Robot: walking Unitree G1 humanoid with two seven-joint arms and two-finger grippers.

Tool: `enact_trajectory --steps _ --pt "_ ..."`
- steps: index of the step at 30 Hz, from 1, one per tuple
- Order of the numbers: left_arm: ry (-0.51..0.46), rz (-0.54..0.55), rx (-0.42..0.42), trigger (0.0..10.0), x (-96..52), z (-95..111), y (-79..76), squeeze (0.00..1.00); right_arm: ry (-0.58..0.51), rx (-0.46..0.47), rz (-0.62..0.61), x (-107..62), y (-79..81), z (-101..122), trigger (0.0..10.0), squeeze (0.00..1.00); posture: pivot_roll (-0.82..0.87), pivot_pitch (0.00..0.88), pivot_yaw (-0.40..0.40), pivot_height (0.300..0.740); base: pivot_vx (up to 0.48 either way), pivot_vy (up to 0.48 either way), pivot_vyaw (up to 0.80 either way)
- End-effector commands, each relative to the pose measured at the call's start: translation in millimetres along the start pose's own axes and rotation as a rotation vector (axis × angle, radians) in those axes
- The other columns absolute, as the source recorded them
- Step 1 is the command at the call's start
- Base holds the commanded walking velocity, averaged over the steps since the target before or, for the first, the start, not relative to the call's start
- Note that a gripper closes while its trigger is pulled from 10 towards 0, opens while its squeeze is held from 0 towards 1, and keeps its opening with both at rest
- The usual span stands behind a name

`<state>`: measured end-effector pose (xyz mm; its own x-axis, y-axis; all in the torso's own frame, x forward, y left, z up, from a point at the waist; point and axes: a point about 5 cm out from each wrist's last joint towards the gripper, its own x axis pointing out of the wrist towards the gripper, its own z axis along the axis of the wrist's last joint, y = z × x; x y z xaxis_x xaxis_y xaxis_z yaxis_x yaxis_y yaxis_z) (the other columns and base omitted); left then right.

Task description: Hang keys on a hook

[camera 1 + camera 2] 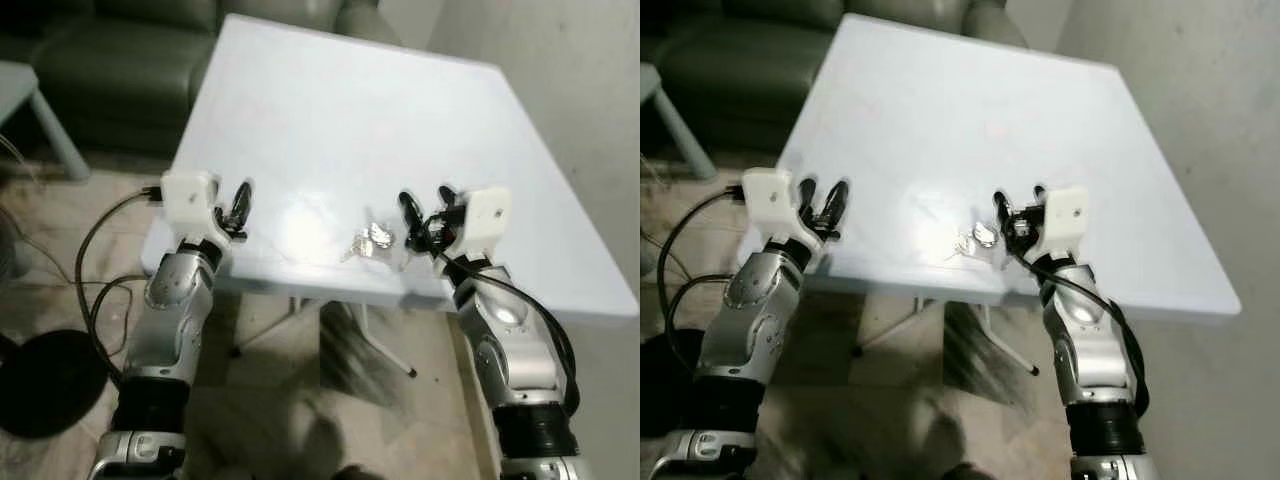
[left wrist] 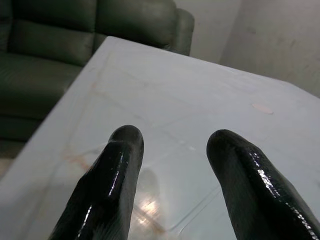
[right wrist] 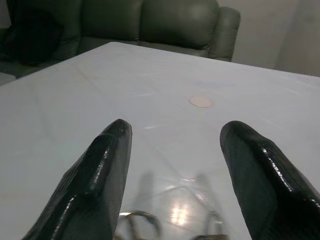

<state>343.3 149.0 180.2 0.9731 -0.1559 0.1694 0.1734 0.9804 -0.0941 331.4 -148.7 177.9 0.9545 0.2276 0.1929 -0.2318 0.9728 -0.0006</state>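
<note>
Left eye view: keys (image 1: pixel 368 241) lie on the white tabletop (image 1: pixel 350 120), just beside the right gripper (image 1: pixel 422 207), whose fingers are spread. Left gripper (image 1: pixel 238 204), also spread, hovers well apart. Light, loose and jangly; best pinched at the ring.

I see the keys (image 1: pixel 368 242) as a small bunch of silvery metal keys on a ring, lying flat and splayed on the white table (image 1: pixel 330 120). They sit close to the table's near edge, roughly midway along it. In my right wrist view only parts of the bunch show, resting on the tabletop.
</note>
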Motion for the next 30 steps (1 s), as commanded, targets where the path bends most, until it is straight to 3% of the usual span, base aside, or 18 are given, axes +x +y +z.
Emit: enact_trajectory --steps 1,15,30 --pt "0.012 -0.032 0.002 10.0 1.1 -1.5 -11.7 0.00 0.005 -0.005 -0.035 -5.1 -10.0 -1.1 10.0 0.00 0.06 0.167 -0.095 0.740 0.000 0.000 0.00" --pt "0.023 -0.034 0.018 10.0 1.0 -3.1 -12.5 0.00 0.007 -0.013 -0.032 -5.4 -9.9 -1.7 10.0 0.00 0.06 0.175 -0.095 0.740 0.000 0.000 0.00" --pt "0.058 -0.152 0.044 10.0 -11.0 -16.4 -47.7 0.00 0.138 -0.051 -0.075 6.7 -4.9 -19.8 10.0 0.00 0.07 0.199 -0.106 0.740 0.000 0.000 0.00"
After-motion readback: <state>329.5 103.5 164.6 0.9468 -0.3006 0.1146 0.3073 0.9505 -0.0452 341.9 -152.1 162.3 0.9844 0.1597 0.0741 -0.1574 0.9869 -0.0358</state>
